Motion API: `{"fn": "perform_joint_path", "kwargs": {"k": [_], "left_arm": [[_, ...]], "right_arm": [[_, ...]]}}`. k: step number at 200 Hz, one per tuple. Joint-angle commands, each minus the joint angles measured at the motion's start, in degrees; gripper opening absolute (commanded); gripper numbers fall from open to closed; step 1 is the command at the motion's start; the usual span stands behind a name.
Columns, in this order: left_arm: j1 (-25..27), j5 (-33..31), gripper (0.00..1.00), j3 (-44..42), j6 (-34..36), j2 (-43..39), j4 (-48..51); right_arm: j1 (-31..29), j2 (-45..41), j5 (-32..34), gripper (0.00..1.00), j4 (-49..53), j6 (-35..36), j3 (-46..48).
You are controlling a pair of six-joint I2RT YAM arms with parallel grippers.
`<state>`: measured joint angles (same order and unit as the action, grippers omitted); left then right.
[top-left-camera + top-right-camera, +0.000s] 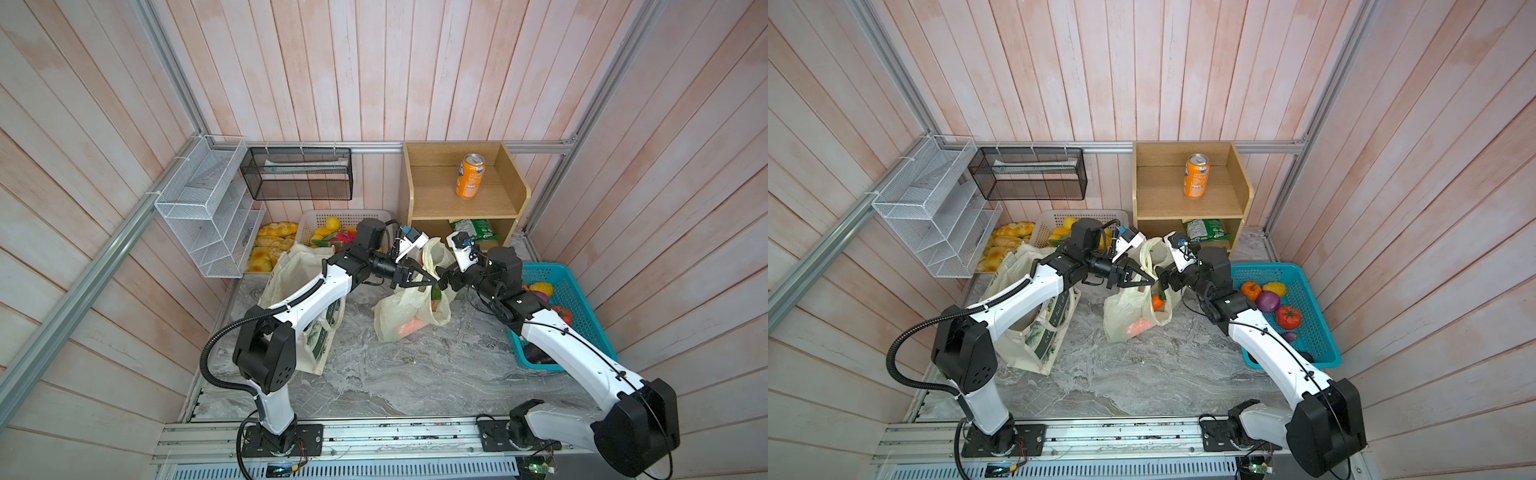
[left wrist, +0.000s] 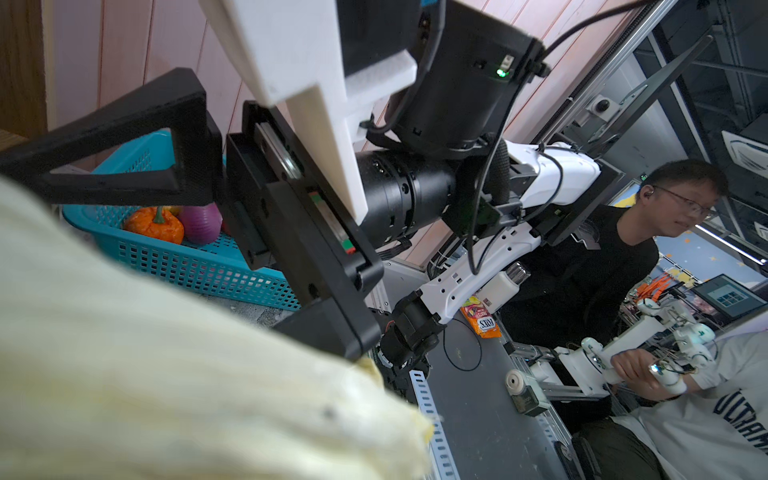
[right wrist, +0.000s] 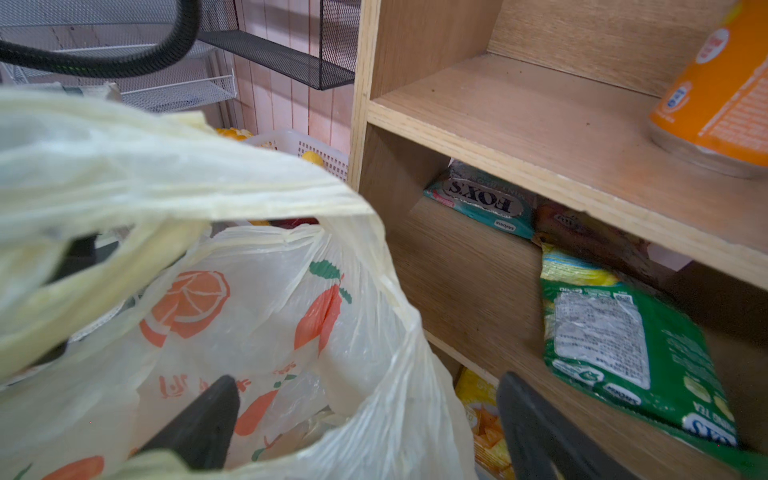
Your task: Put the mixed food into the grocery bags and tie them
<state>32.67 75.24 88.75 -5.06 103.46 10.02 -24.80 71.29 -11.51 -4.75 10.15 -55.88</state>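
Note:
The pale-yellow plastic grocery bag [image 1: 395, 313] [image 1: 1123, 311], printed with oranges, stands mid-table, and orange toy carrots [image 1: 1157, 302] show inside it. My left gripper [image 1: 432, 281] [image 1: 1150, 281] is shut on one bag handle [image 3: 166, 187], pulling it taut; in the left wrist view the plastic [image 2: 166, 353] hides its jaws. Facing it from the right, my right gripper [image 1: 441, 279] [image 3: 365, 380] is open, with the bag's far rim [image 3: 395, 340] between its fingers [image 3: 208, 415]. The cream canvas tote [image 1: 291, 270] [image 1: 1017, 266] stands under my left arm. Other food shows too.
Behind the bag a wooden shelf [image 1: 432, 195] holds an orange soda can [image 1: 469, 176] and, lower, a green snack packet [image 3: 623, 345]. A blue basket [image 1: 577, 291] of toy vegetables sits right. At the back left are a white basket [image 1: 311, 220], bread [image 1: 270, 245] and wire racks [image 1: 208, 208].

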Motion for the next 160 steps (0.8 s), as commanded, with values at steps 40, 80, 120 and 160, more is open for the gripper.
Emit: {"fn": "perform_joint_path", "kwargs": {"k": [40, 80, 120, 160], "left_arm": [[-0.10, -1.96, 0.00, 2.29, 3.58, 0.28, 3.98], [-0.54, -11.43, 0.00, -3.32, 1.02, -3.43, -3.19], [-0.94, -19.57, 0.05, -8.70, -3.87, -6.42, -8.92], [-0.70, -30.41, 0.17, -10.72, -9.03, -6.82, -9.67]], "right_arm": [[0.36, 0.00, -5.54, 0.04, -0.63, -2.89, -0.70], [0.45, -6.95, -1.30, 0.00, -1.59, -9.97, 7.08], [0.45, -13.08, 8.08, 0.00, 4.25, -17.99, 10.49], [0.44, -18.48, 11.99, 0.00, 8.75, -24.33, 12.22]]}}
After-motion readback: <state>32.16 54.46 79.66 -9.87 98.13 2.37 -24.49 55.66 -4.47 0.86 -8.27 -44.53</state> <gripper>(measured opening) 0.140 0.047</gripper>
